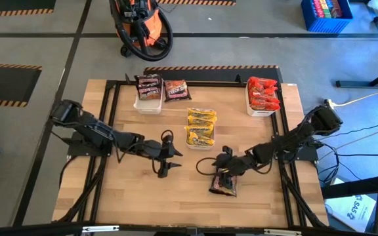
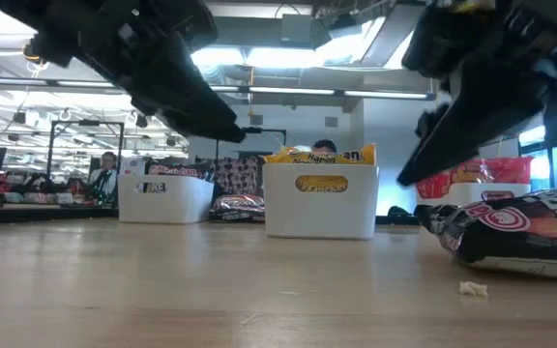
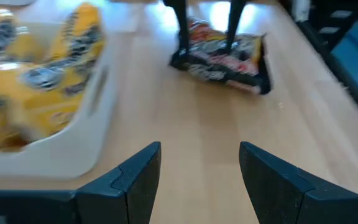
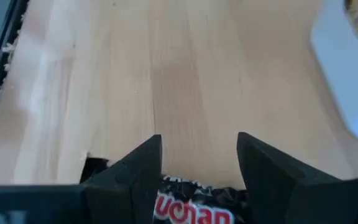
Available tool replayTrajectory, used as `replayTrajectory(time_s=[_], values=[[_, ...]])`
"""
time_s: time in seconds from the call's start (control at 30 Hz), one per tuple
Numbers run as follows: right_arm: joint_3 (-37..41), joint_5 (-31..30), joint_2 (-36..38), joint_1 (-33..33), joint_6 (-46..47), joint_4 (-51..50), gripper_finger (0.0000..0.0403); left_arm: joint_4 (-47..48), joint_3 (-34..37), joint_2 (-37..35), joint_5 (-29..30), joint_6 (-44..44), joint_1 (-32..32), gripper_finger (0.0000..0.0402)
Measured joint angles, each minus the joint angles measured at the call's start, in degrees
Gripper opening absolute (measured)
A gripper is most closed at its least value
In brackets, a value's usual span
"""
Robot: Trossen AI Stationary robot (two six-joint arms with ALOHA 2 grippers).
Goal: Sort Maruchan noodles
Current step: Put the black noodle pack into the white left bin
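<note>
One dark brown Maruchan packet [image 1: 223,185] lies flat on the wood toward the near edge, also seen as the packet [image 3: 225,59] and the packet [image 2: 515,232]. My right gripper [image 1: 226,169] is open just above it, fingers slanting down. The packet's edge [image 4: 188,208] shows between the finger bases. My left gripper [image 1: 170,161] hangs open over bare wood beside the middle tray, touching nothing. Yellow packets [image 1: 201,126] fill the middle tray, red ones [image 1: 263,94] the right tray, and dark ones [image 1: 149,86] the left tray. My right gripper [image 4: 199,140] stands open over the dark packet's edge [image 3: 194,56], coming from above and slanting down. Its fingers [image 3: 182,28] do not touch the packet. The packet lies flat on the table.
Three white trays stand along the far half: left tray [image 1: 147,105], middle tray [image 3: 73,155], right tray [image 1: 261,113]. One more dark packet [image 1: 176,90] lies on the wood beside the left tray. A crumb [image 2: 470,287] sits near the packet. Bare wood spans the near left.
</note>
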State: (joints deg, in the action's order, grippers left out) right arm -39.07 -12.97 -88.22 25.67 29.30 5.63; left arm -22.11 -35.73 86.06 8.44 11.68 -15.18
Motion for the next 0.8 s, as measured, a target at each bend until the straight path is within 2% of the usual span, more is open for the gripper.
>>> replayTrajectory(time_s=[0.07,0.17,0.33,0.43,0.57,0.7,0.8], values=[[-1.8,1.0,1.6,0.2,-1.2,-4.1,0.0193,-3.8,0.0,2.3,-2.2,0.0,0.0,0.0211],[-4.4,4.9,4.7,1.2,0.5,-16.6,0.0193,-7.4,0.0,5.2,-5.1,0.3,0.0,0.0211],[-5.6,13.0,7.3,5.4,13.1,-31.2,0.0193,-7.2,0.0,6.7,-5.5,0.8,0.0,0.0211],[-4.8,13.2,6.8,8.6,19.9,-36.3,0.0193,-7.2,0.0,6.7,-5.5,1.7,0.0,0.0211],[-3.2,11.5,4.7,10.0,23.9,-33.8,0.0193,-7.6,0.0,6.7,-5.2,1.7,0.0,0.0211],[-3.1,10.8,1.2,9.8,19.9,-22.3,0.0193,-7.4,0.0,6.7,-5.2,1.9,0.0,0.0211],[-3.2,9.8,-2.4,8.5,16.9,-12.3,0.0193,-7.4,0.0,6.7,-5.2,6.4,-0.3,0.0211]])
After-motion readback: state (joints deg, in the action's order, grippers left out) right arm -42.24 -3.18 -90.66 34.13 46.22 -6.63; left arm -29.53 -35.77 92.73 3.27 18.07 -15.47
